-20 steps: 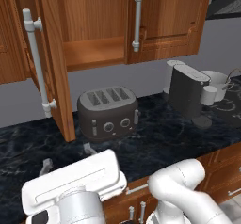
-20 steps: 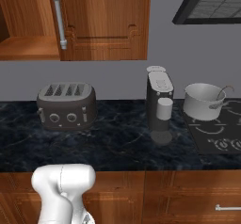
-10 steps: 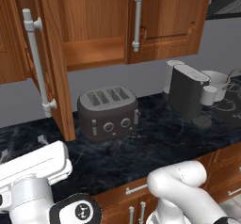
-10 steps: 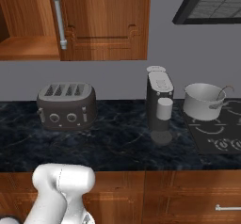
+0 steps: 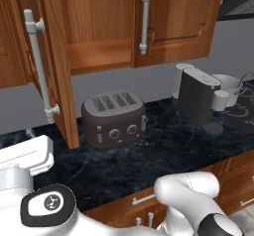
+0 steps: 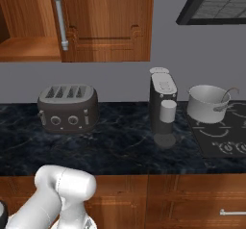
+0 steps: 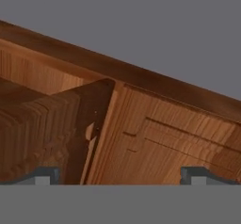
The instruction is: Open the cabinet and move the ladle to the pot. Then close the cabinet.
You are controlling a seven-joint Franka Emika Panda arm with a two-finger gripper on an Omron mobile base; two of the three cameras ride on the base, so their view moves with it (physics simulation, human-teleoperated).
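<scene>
The cabinet (image 5: 104, 27) hangs above the counter with its left door (image 5: 54, 66) swung out and its right door (image 5: 173, 22) shut; the shelf inside looks bare. At the right, on the stove, stands the pale pot (image 6: 206, 103). The ladle (image 6: 226, 98) rests in it, its thin curved handle leaning out over the rim. My gripper (image 7: 121, 177) is open with nothing between its tips, and it points up at the cabinet's wood (image 7: 160, 138). In the left base view my white hand (image 5: 25, 155) sits low at the left, below the open door's handle (image 5: 38, 66).
A dark four-slot toaster (image 5: 114, 118) stands under the cabinet on the black marble counter (image 5: 163, 150). A dark coffee machine (image 6: 163, 103) with a small white cup stands between toaster and pot. A range hood (image 6: 216, 2) hangs over the stove. Low cabinets run below the counter.
My arm has swung left, carrying the hand from the bottom middle to the lower left of the left base view. Cabinet, pot and ladle have stayed put.
</scene>
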